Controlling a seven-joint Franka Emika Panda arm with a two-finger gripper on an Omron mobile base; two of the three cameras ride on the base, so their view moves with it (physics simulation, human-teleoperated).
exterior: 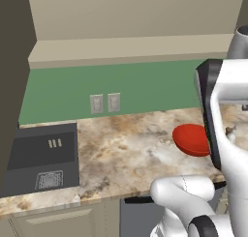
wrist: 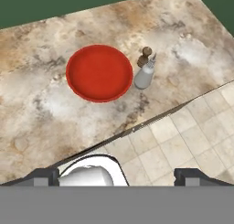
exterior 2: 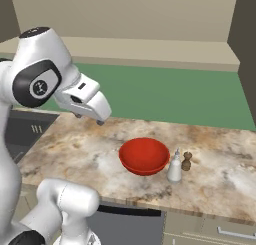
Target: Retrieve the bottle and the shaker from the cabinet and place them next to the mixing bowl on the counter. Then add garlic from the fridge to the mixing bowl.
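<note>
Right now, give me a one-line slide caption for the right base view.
Bottle and shaker stand beside the empty red mixing bowl on the marbled counter; the hand hovers open, holding nothing.

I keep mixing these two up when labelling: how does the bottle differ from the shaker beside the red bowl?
The bottle is pale grey-white; the shaker is dark brown. The bottle is taller, with a pear-shaped body narrowing to a thin neck; the shaker is shorter, mill-shaped with a round knob. Both stand upright on the counter, close beside the mixing bowl.
</note>
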